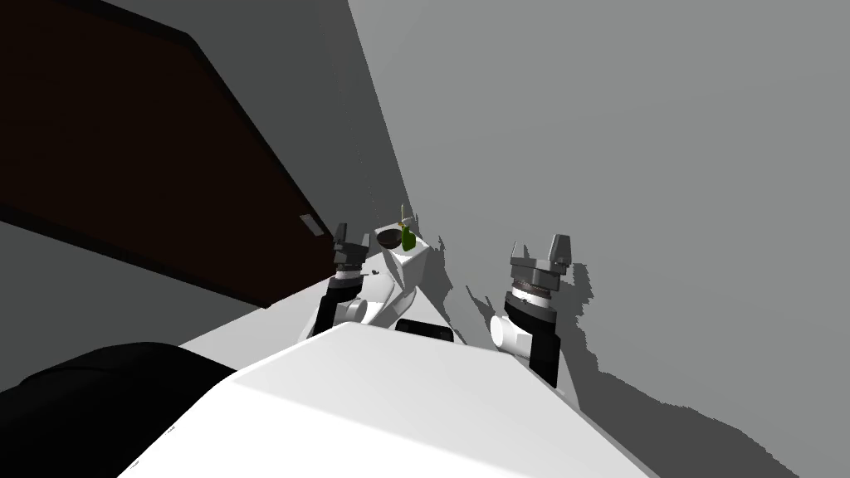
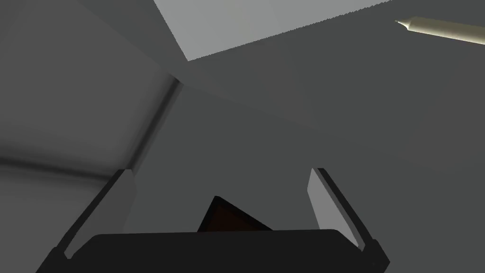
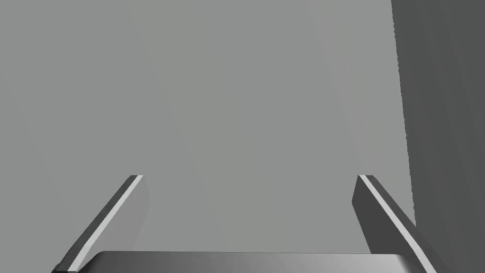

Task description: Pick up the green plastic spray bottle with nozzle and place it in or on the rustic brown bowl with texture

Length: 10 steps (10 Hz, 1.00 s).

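Spray bottle (image 1: 408, 239): green, small and far off, just left of centre in the head view. It stands on the counter (image 1: 411, 267) and is in neither hand.
Right hand (image 1: 539, 246): nearest, right of centre in the head view, raised and well apart from the bottle. It is released, with its fingers (image 3: 128, 208) spread wide and nothing between them.
Left hand (image 1: 351, 236): left of centre in the head view, near the counter's left side. It is also released, with its fingers (image 2: 121, 199) apart and empty.
Brown wedge (image 2: 227, 219): a dark brown triangle low between the left hand's fingers in the left wrist view. What it belongs to I cannot tell.
Counter: a white block at the centre of the head view, between the two hands and beyond them.
Bowl (image 1: 387, 238): dark and round, on the counter top, just left of the bottle in the frame. Whether the two touch I cannot tell.
Pale rod (image 2: 445, 31): cream and pointed, at the upper right of the left wrist view. A similar pale sliver shows just above the bottle in the head view; whether it is the nozzle I cannot tell.
Dark panel (image 1: 124, 141): a large dark brown slab across the upper left of the head view, with a small grey plate (image 1: 309, 224) near its lower right corner.
Wall (image 1: 622, 124): plain grey, behind the counter, upper right of the head view.
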{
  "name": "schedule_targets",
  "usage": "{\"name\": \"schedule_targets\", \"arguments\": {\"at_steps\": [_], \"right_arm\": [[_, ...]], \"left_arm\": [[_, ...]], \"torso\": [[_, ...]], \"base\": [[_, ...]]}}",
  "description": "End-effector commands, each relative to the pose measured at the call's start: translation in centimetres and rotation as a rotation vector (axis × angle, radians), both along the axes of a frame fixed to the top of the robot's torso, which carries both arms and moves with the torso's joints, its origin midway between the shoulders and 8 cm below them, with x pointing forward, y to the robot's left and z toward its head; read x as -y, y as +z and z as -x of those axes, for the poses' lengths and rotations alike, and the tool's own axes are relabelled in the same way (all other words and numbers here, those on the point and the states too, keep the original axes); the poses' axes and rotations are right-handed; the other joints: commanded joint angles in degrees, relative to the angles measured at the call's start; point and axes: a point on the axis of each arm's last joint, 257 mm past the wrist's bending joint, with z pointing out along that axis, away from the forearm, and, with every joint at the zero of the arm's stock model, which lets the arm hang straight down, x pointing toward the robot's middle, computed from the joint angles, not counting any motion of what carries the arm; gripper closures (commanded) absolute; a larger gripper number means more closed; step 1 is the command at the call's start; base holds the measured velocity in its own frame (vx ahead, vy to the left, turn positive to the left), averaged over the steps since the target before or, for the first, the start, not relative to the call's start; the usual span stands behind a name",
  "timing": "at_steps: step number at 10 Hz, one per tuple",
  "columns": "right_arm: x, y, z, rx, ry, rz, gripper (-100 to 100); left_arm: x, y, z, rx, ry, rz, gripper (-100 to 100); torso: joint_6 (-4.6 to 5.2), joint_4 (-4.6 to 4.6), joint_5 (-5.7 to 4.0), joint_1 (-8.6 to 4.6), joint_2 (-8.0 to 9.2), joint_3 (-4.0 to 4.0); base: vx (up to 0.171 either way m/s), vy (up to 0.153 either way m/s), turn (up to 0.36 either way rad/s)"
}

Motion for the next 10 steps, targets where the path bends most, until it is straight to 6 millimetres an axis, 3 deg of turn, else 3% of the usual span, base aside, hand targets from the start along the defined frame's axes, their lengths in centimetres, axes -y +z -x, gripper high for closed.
{"name": "schedule_targets", "arguments": {"at_steps": [1, 10], "right_arm": [[0.0, 0.0, 0.0, 0.0, 0.0, 0.0, 0], [0.0, 0.0, 0.0, 0.0, 0.0, 0.0, 0]], "left_arm": [[0.7, -0.2, -0.6, -0.009, -0.023, -0.046, -100], [4.7, -2.1, -5.8, -0.05, -0.117, -0.332, -100]], "torso": [[0.0, 0.0, 0.0, 0.0, 0.0, 0.0], [0.0, 0.03, 0.03, 0.1, 0.15, 0.09]], "base": [[-0.01, 0.007, 0.008], [-0.033, 0.02, 0.027]]}}
